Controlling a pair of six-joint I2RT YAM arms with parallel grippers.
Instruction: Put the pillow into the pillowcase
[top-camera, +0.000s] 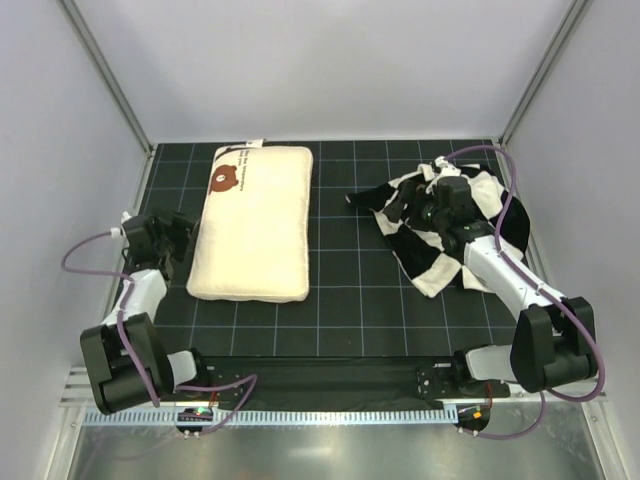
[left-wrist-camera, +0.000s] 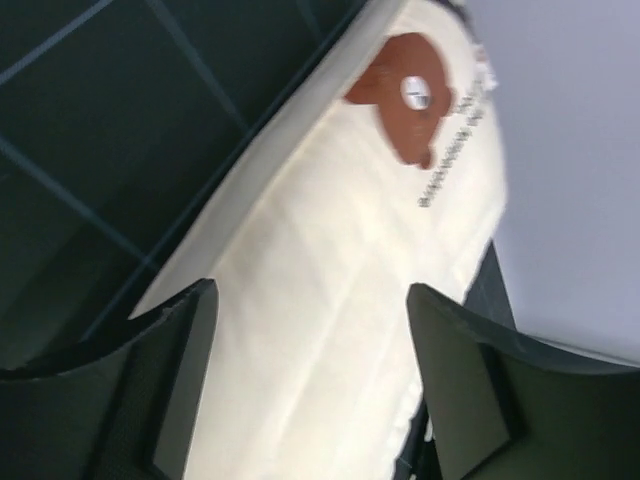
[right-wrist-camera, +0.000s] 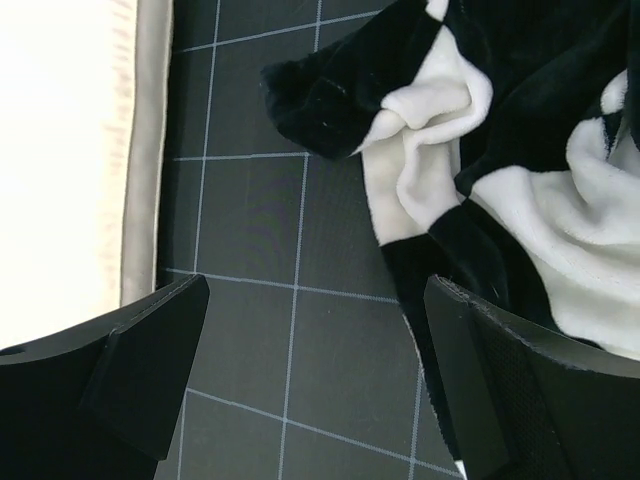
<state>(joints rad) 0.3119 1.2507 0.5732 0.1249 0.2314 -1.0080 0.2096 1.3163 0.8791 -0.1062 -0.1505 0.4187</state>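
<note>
Both arms are bolted at the near edge of a black surface (top-camera: 350, 300) ruled with a pale grid.

Left arm (top-camera: 140, 290): folded at the elbow and reaching forward, its jaws low and just beside the pillow's long edge. The jaws stand wide and hold nothing. In the wrist view the pillow (left-wrist-camera: 330, 300) fills the gap ahead of the dark, matte fingers (left-wrist-camera: 150, 400); contact cannot be told.

Right arm (top-camera: 500, 275): stretched forward and inward, its jaws above the pillowcase (top-camera: 450, 230). These jaws are also wide and empty, with bare grid between the fingers (right-wrist-camera: 130, 370).

Pillowcase (right-wrist-camera: 520, 150): plush, in large black and white checks, crumpled in soft folds ahead of one finger and partly beneath it.

Pillow (top-camera: 255, 220): cream, smooth, a rounded rectangle lying flat with faint lengthwise seams, well apart from the pillowcase. Its edge (right-wrist-camera: 60, 150) shows beyond the right jaws' other finger. A brown bear mark (left-wrist-camera: 405, 95) with small print beside it sits at the far corner on the left arm's side.
</note>
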